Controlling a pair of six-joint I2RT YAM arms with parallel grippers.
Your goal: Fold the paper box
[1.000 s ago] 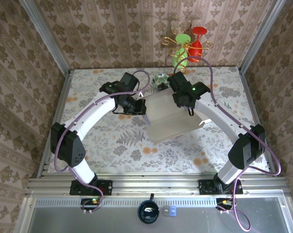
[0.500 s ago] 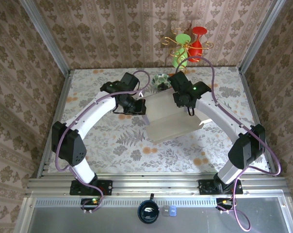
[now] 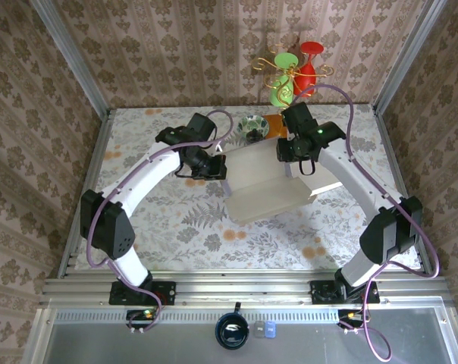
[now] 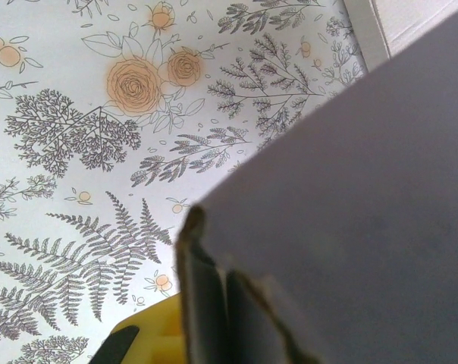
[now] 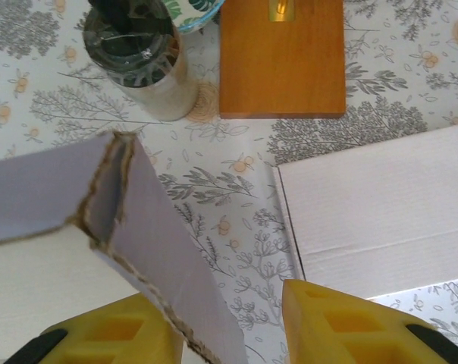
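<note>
Left gripper [image 3: 220, 168] pinches the box [image 3: 263, 186] wall; right gripper [image 5: 229, 318] is spread. We'd push the raised flap [image 5: 149, 227] inward along its crease.

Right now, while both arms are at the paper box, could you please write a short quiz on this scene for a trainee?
1. True or false: the left end effector is shut on an edge of the paper box.
2. In the right wrist view, what lies on the table beyond the box? A) a wooden block B) a sponge C) scissors
3. Fill in: the jaws of the right end effector stand ____.
Key: 1 true; 2 A; 3 open.
</note>
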